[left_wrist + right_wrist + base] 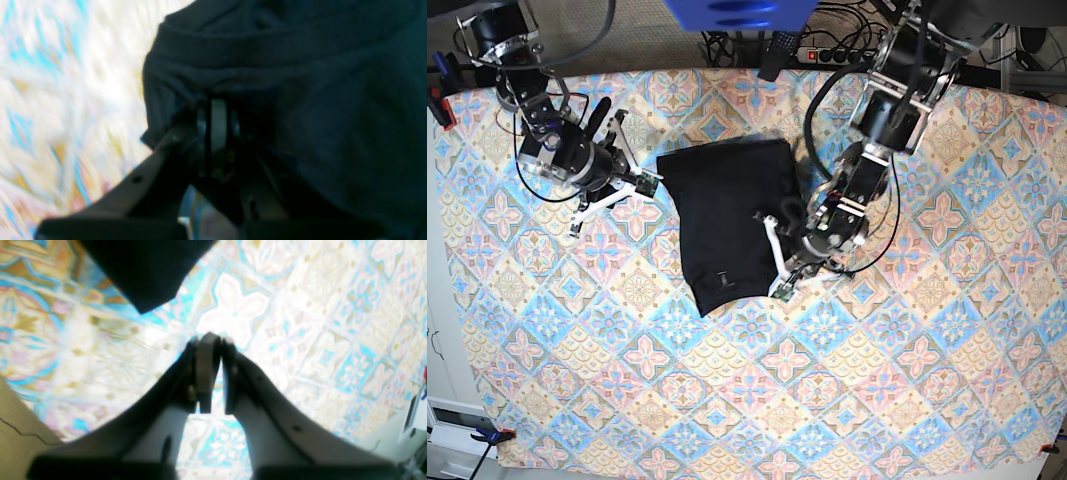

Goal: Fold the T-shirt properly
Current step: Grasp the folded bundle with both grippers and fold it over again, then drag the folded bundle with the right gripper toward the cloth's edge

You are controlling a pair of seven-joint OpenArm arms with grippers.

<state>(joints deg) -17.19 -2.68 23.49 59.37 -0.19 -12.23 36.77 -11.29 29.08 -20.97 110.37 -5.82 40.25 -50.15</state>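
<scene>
On the patterned cloth [947, 330], your left gripper [213, 110] pinches the T-shirt [727, 215]; right gripper [213, 340] closed, empty. It's limp, light: grip hems.

The base view looked straight down from high overhead at the patterned tablecloth [907, 340]. Each wrist view looked along its own fingers from close range, the left filled by the black T-shirt [300, 100], the right over cloth, sharing a shirt corner.
</scene>
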